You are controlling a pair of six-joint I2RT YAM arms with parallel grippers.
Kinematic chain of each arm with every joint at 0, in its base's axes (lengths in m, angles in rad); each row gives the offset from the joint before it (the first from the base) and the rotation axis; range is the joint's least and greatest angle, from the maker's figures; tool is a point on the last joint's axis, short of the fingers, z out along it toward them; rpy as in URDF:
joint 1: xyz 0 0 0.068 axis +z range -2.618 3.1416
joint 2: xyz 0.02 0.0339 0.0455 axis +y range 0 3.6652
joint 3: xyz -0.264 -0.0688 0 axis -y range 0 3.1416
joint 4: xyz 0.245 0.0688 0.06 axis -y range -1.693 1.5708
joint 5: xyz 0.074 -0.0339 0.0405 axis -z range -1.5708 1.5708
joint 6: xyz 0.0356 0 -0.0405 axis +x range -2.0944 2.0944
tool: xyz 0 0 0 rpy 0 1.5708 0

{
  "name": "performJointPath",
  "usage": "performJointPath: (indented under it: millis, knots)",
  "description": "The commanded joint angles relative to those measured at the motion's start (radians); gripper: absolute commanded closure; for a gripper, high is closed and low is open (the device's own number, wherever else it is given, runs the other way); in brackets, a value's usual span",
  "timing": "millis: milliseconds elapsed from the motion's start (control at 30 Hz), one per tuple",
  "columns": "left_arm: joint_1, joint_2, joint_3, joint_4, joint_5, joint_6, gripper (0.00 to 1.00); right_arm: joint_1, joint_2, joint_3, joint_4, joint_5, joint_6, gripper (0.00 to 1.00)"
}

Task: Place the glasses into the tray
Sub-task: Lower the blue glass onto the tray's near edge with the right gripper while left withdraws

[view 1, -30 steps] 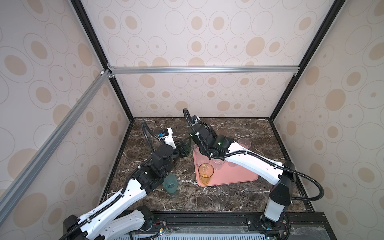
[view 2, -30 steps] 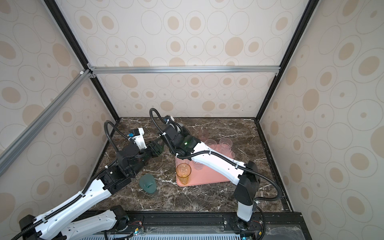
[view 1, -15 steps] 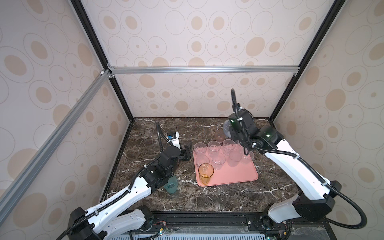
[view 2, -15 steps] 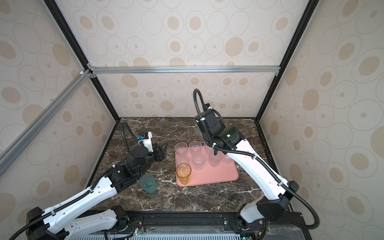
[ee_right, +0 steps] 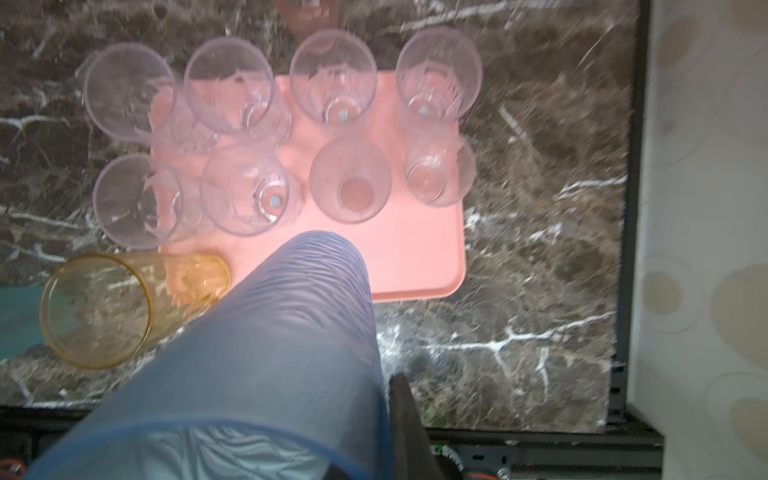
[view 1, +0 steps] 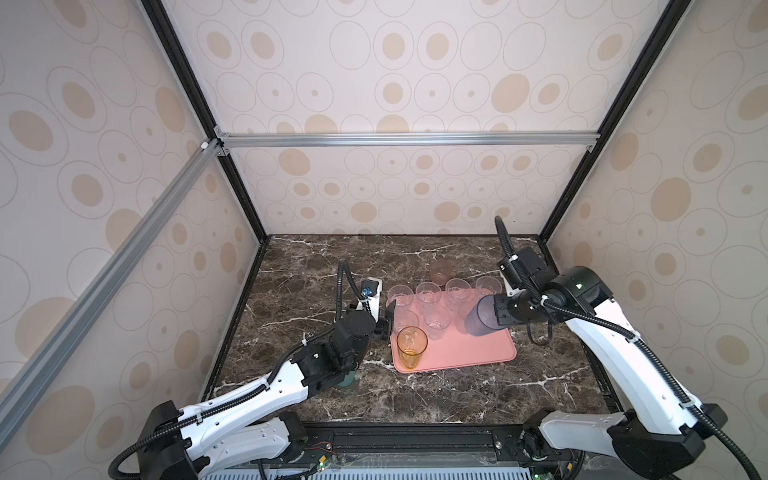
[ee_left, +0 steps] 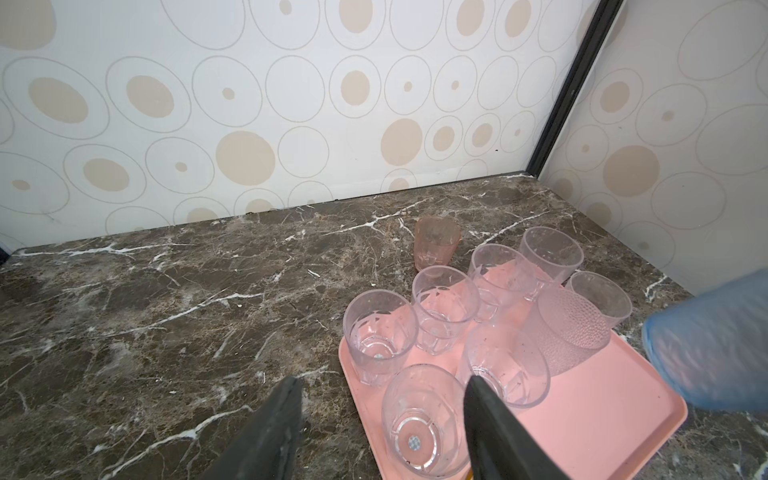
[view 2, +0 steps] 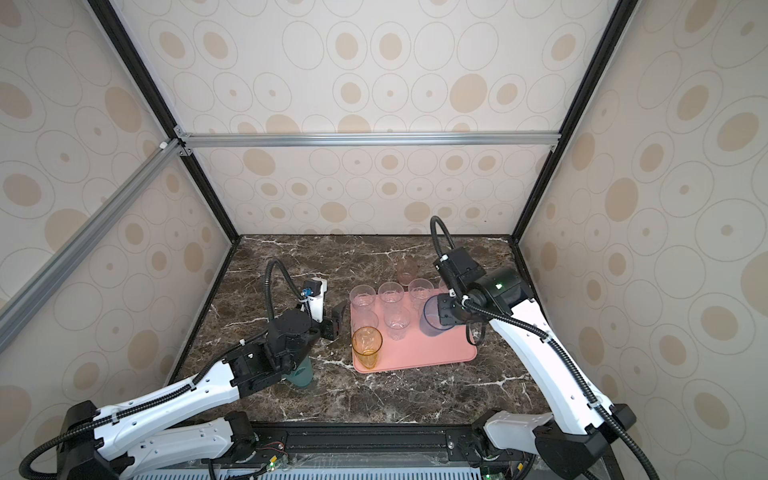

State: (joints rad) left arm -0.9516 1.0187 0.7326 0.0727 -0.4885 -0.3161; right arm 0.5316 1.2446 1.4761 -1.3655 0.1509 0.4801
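Observation:
The pink tray (view 1: 469,349) (view 2: 428,347) lies mid-table with several clear glasses (view 1: 428,293) (ee_right: 332,79), a frosted one (ee_left: 569,332) and an amber one (view 1: 411,347) (view 2: 367,347) standing in it. My right gripper (view 1: 496,313) (ee_right: 388,419) is shut on the rim of a blue-grey glass (view 1: 482,318) (ee_left: 715,340) (ee_right: 270,353), held tilted above the tray's right side. My left gripper (view 1: 388,319) (ee_left: 382,415) is open at the tray's left edge. A clear glass (ee_left: 424,419) on the tray stands just ahead of its jaws.
A pink glass (view 1: 440,270) (ee_left: 436,245) stands on the marble behind the tray. A teal glass (view 1: 347,380) (view 2: 303,374) stands on the table, half hidden under my left arm. Patterned walls close in the back and both sides.
The right arm has swung from the left back of the table to the right and now holds the blue-grey glass over the tray. The left gripper has moved closer to the tray's left edge.

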Motion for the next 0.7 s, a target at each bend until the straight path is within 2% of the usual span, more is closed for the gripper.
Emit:
performJointPath:
  millis: [0,233,667]
  knots:
    - [-0.016,0.000,0.002,0.062,-0.008,0.024,0.38,0.006,-0.013,-0.106,0.070,-0.170,0.100,0.97]
    - [-0.020,0.013,-0.011,0.064,0.001,0.006,0.38,0.047,0.057,-0.205,0.220,-0.165,0.117,0.99]
    - [-0.022,0.009,-0.038,0.065,-0.005,-0.015,0.38,0.120,0.222,-0.206,0.278,-0.045,0.083,1.00]
